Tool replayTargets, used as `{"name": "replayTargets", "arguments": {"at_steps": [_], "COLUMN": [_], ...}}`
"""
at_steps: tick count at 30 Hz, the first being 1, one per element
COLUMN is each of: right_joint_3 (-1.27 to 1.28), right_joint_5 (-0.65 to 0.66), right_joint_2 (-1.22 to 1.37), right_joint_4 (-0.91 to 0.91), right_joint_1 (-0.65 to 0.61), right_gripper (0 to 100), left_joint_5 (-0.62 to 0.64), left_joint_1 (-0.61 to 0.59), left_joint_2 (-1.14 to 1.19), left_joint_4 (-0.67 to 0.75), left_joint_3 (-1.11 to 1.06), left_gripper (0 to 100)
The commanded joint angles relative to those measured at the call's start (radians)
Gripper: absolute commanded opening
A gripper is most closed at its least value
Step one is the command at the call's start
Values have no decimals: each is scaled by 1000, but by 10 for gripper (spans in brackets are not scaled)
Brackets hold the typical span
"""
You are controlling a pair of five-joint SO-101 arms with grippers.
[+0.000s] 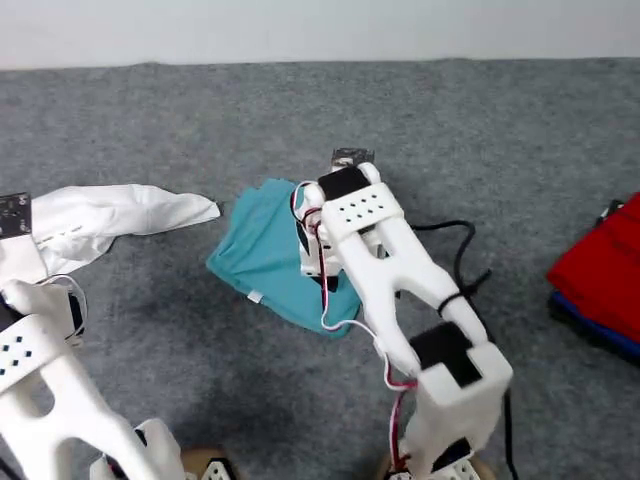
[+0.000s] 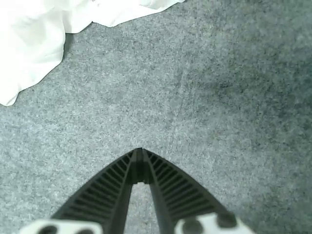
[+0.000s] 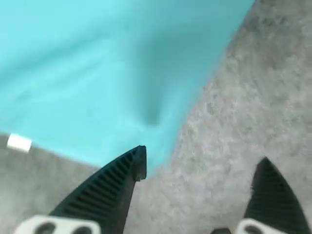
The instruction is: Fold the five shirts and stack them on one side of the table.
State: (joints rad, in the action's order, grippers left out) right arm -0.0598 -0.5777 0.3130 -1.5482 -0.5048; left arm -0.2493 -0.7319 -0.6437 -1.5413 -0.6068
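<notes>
Evidently the teal shirt (image 1: 262,250) is mid-fold: right hand (image 3: 202,156), spread wide at its edge, must grip next; left hand (image 2: 141,153) closed, idle.

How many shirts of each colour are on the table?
white shirt: 1
teal shirt: 1
red shirt: 1
blue shirt, only an edge showing under the red one: 1
black shirt, only an edge showing under the red and blue ones: 1
Total: 5 shirts
</notes>
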Motion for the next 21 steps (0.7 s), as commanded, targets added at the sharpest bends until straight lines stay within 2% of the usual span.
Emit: {"name": "replayTargets", "arguments": {"at_steps": [1, 16, 21], "right_joint_3": [-80, -445, -512], "right_joint_5": [-12, -11, -9], "right_joint_2": [56, 443, 518], "right_joint_4": [47, 73, 64], "right_joint_1": [8, 18, 25], "right_gripper": [368, 361, 254], "left_joint_5": [-8, -8, -8], "left_joint_1": [5, 5, 5], "left_joint_2": [2, -5, -6], "left_joint_4": [9, 28, 58], "left_joint_3": [2, -70, -70], "left_gripper": [4, 4, 4]}}
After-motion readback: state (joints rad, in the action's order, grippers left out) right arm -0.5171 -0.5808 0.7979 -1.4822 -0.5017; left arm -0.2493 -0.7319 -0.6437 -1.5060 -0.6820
